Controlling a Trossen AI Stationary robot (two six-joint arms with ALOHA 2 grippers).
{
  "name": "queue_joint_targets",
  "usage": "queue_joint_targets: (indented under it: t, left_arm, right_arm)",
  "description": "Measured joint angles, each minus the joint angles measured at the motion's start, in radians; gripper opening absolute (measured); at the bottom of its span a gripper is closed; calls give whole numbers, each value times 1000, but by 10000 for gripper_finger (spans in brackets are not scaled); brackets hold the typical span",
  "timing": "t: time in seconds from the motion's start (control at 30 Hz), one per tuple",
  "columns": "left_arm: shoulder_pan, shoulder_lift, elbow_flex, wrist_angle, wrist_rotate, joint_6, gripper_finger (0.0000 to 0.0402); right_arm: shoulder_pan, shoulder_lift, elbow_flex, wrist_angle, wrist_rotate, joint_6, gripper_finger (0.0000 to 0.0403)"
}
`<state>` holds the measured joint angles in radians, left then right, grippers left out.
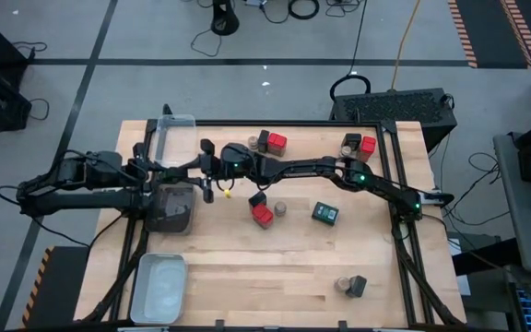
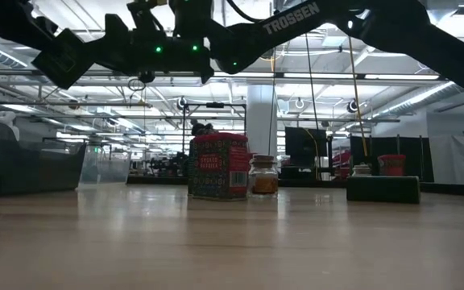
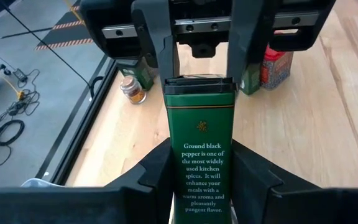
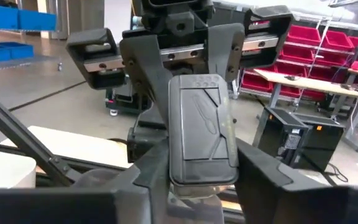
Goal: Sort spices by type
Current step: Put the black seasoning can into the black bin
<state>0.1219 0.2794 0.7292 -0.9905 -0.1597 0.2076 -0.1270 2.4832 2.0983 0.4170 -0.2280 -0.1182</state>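
Pale wooden table (image 1: 293,258) in an open workshop, cables on the floor beyond.

Green black-pepper tin (image 3: 199,149) off the table, held lengthwise in the air left of centre, between the two arms. Left gripper (image 3: 199,165) clenched on the label end. Right gripper (image 4: 202,163), reached across from the right, pressed with both fingers against the sides of the dark flip-lid end; grasping the same tin as far as can be seen.

Below and just left of the meeting point: dark tray (image 1: 173,210). Clear tray (image 1: 175,136) at far left, pale tray (image 1: 159,288) at near left.

Remaining spices standing on the wood:
- far centre: red tin (image 1: 277,142) touching a dark tin (image 1: 263,141)
- far right: second red tin (image 1: 368,146) beside a jar (image 1: 351,142)
- centre: third red tin (image 1: 262,216), tan-lidded jar (image 1: 281,209) just right of it
- right of centre: green tin lying flat (image 1: 325,212)
- near right: jar (image 1: 343,284) touching a dark tin (image 1: 358,286)
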Motion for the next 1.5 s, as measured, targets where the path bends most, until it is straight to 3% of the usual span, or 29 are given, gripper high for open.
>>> queue_joint_targets:
  t: [0.1,0.33,0.6,0.87,1.1,1.5]
  left_arm:
    - [0,0,0,0,2,0,125]
    - [0,0,0,4,-21,-11,139]
    - [0,0,4,11,-88,-27,194]
    - [0,-1,117,-107,-112,-44,242]
    - [0,-1,202,-71,-112,-45,244]
    - [0,0,208,-65,-107,-70,244]
  right_arm:
    - [-4,0,0,-1,-7,-1,109]
    - [-4,0,0,-12,-1,1,109]
    - [-10,-1,-1,-43,43,0,110]
    - [1,8,-1,-98,39,2,112]
    - [22,55,1,-29,94,55,112]
    - [17,100,0,-23,100,96,112]
